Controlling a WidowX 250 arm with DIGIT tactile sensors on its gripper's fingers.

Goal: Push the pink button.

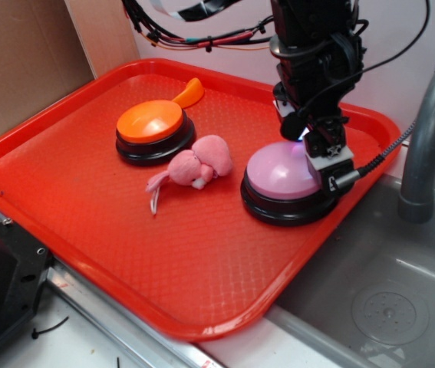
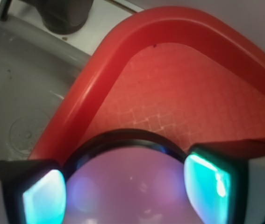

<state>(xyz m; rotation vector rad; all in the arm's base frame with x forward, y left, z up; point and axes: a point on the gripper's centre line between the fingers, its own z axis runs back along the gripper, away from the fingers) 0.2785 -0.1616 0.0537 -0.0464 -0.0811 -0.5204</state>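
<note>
Two fingertips (image 2: 43, 198) of the black gripper (image 2: 125, 186) stand apart, the pale pink domed button (image 2: 125, 191) directly between and beneath them.

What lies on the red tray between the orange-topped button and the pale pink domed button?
In the exterior view, a small fuzzy pink plush toy lies between the orange-topped button and the pale pink domed button.

No readable text, label, brand, number or sign in either view.
</note>
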